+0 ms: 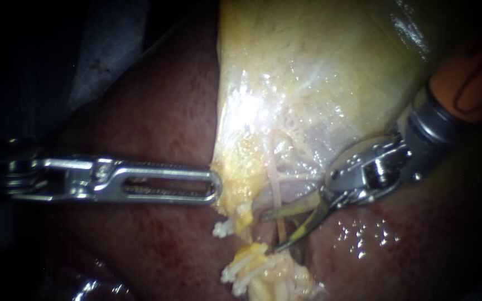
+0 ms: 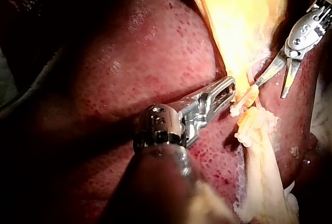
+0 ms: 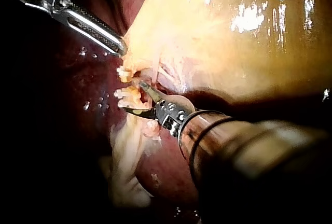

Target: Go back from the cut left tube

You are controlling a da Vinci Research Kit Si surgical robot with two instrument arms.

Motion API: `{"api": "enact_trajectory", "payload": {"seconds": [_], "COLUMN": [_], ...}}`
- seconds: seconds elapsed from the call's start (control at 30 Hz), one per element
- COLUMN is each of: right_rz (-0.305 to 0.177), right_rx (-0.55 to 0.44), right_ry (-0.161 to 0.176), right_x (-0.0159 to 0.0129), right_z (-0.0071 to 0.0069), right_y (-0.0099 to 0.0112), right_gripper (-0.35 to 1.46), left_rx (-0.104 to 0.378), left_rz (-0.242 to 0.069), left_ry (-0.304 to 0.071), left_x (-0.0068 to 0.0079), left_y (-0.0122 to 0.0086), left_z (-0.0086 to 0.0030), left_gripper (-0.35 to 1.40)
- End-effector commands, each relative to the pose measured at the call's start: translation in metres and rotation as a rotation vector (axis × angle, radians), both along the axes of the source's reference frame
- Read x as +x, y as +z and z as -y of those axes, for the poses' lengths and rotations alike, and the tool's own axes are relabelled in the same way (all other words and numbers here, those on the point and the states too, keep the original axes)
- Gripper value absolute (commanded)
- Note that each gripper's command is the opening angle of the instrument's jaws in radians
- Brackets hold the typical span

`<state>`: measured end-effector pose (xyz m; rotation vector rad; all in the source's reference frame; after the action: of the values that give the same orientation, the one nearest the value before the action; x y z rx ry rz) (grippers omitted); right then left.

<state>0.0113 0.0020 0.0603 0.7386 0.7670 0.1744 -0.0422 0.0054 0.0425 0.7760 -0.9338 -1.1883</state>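
The liver point(image 1: 157, 111) is carrying everything here, glistening dark red; the pale yellow gallbladder point(image 1: 308, 67) is lying across it; just below, the two ends of a cut tube point(image 1: 255, 255) are resting on the liver, white clips point(image 1: 240, 277) sitting on both.

Bare liver point(image 1: 375, 251) is exposed beside and behind the right instrument point(image 1: 271, 231), whose blades stand apart; room for passage is offered there. Ahead of the blades the way is barred by the clipped stumps of the cut tube point(image 1: 252, 262) and by the gallbladder point(image 1: 319, 72) wall; beyond them the left instrument point(image 1: 216, 187) is clamped on the gallbladder's edge.
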Motion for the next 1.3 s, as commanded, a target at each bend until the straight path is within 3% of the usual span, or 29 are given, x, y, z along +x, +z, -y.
{"api": "enact_trajectory", "payload": {"seconds": [0.03,0.83,1.3], "right_rz": [0.0,-0.001,-0.019], "right_rx": [-0.001,-0.048,-0.065], "right_ry": [0.002,0.052,0.082], "right_x": [-0.0002,-0.0065,-0.0082], "right_z": [-0.0002,-0.0041,-0.0056], "right_y": [-0.0001,-0.0039,-0.0052], "right_gripper": [0.66,0.69,0.71], "left_rx": [-0.001,-0.019,-0.025], "left_rz": [-0.001,0.008,0.01], "left_ry": [-0.001,-0.009,-0.011], "left_x": [-0.0001,-0.0016,-0.002], "left_y": [0.0001,0.0004,0.0005], "left_z": [0.0,-0.0007,-0.0008], "left_gripper": [-0.35,-0.35,-0.35]}}
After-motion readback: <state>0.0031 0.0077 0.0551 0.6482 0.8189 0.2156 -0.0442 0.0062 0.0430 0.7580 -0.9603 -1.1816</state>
